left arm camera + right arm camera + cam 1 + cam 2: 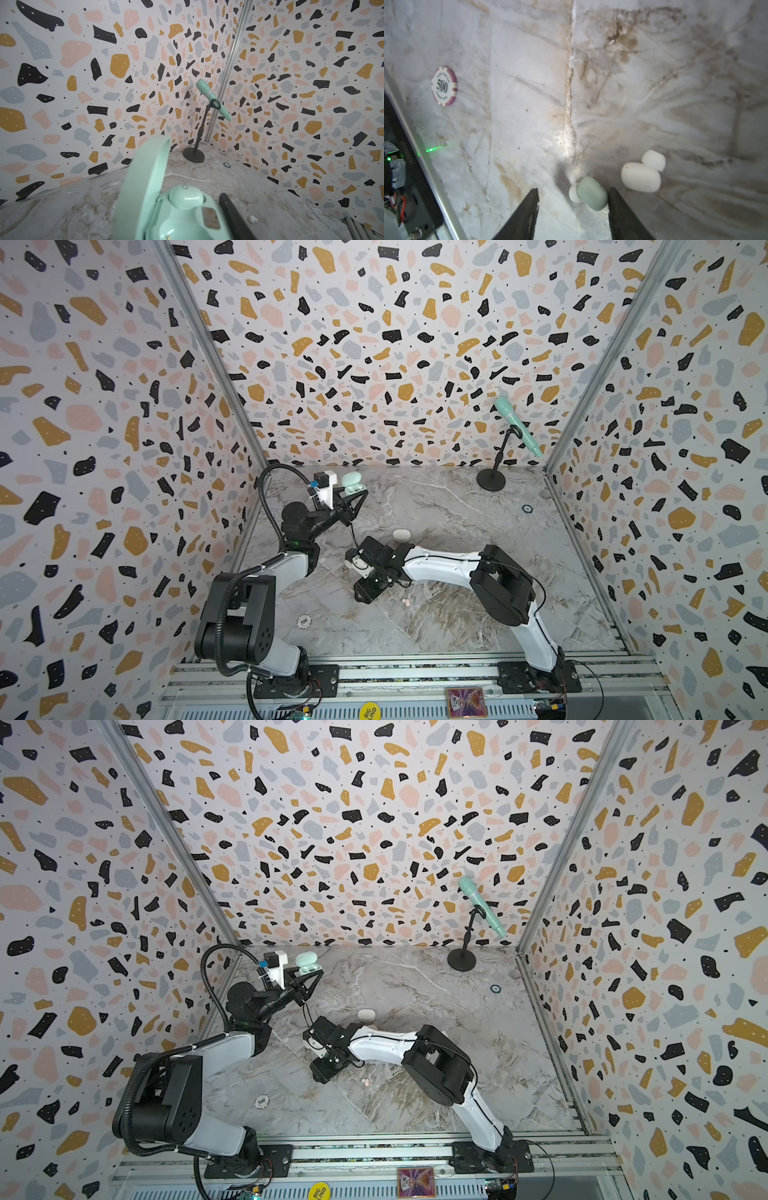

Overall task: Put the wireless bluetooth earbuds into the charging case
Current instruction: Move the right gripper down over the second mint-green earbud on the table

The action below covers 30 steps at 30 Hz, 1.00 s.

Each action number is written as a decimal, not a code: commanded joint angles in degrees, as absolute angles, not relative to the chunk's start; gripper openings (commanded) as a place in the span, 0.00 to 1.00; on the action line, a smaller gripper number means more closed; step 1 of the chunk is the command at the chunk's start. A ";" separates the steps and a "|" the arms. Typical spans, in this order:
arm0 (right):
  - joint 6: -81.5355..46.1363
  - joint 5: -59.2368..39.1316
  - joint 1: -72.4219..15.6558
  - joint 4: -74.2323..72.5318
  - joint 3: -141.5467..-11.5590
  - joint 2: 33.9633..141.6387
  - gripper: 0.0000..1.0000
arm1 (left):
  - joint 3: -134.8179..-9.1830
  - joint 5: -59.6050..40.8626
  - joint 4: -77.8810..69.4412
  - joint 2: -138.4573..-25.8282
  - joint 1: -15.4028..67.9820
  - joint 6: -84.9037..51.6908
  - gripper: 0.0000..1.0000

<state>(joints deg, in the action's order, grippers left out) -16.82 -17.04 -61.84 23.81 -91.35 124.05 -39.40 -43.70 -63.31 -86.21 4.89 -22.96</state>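
Nearest you, a round poker chip [304, 621] with a white face and purple-striped rim lies flat on the veined, marble-look table [457, 510]. A little beyond it the pink earbuds [407, 603], two tiny pale beans, sit together on the bare surface beside your right arm's wrist.

Your right gripper [574, 189] points down at the table with its tapered black fingers standing apart. Between them lies a mint earbud [591, 193], a smooth matte bean with a whitish rubbery tip. It is close against one finger, and I cannot tell whether it touches. Just beside it rests a white earbud [640, 176], glossy and egg-shaped with a rounded tip.

Farther back a white case [401, 535], a closed smooth pebble, sits near that wrist. Beyond it your left gripper [353, 494] is raised and clamped on the mint case [143, 182]. The case's rounded lid is hinged open, and one glossy seated earbud [185, 197] fills a well.

In the far corner a mint microphone [517, 427] tilts on a thin black stand [491, 480] with a disc base.
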 commanded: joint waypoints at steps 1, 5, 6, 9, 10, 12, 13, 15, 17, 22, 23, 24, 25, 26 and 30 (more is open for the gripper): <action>-14.54 -18.63 -62.49 26.05 -93.54 124.86 0.57 | -40.92 -44.88 -66.40 -85.78 4.57 -22.41 0.35; -13.24 -19.69 -62.97 26.92 -95.28 125.76 0.59 | -40.87 -44.82 -66.37 -85.74 4.56 -22.51 0.35; -12.93 -19.97 -63.12 27.08 -95.70 126.08 0.60 | -40.87 -44.83 -66.36 -85.79 4.57 -22.56 0.35; -12.22 -19.87 -63.59 28.24 -97.26 126.89 0.62 | -40.89 -44.86 -66.33 -85.71 4.57 -22.51 0.35; -12.45 -19.54 -63.63 28.64 -97.70 127.06 0.62 | -40.87 -44.91 -66.35 -85.78 4.57 -22.46 0.35; -13.16 -19.03 -63.65 28.63 -97.88 126.61 0.63 | -40.87 -44.91 -66.02 -85.79 4.57 -22.33 0.35; -13.96 -18.57 -63.59 28.81 -98.08 126.28 0.64 | -40.88 -44.82 -65.93 -85.79 4.53 -22.26 0.35; -16.13 -17.50 -63.47 28.91 -98.20 125.41 0.65 | -40.83 -44.74 -65.92 -85.78 4.55 -22.08 0.35; -18.84 -16.98 -63.07 29.27 -98.09 124.80 0.65 | -40.87 -44.74 -65.96 -86.14 4.48 -22.06 0.35; -25.94 -16.78 -62.21 30.76 -97.08 123.25 0.63 | -41.04 -44.98 -66.11 -86.54 4.39 -21.81 0.35; -27.22 -16.82 -61.98 31.10 -96.94 123.04 0.62 | -41.07 -45.00 -66.09 -86.59 4.39 -21.72 0.35; -28.56 -16.91 -61.83 31.48 -97.01 122.92 0.61 | -41.09 -44.95 -66.10 -86.62 4.38 -21.62 0.35; -29.97 -16.69 -61.85 32.10 -97.16 122.87 0.59 | -41.05 -44.99 -66.14 -86.64 4.32 -21.53 0.35; -30.92 -16.35 -61.79 32.60 -97.28 122.92 0.58 | -41.09 -44.95 -66.09 -86.63 4.31 -21.50 0.35; -35.66 -13.40 -62.04 35.43 -98.46 123.48 0.53 | -41.04 -45.06 -66.09 -86.74 4.31 -21.02 0.35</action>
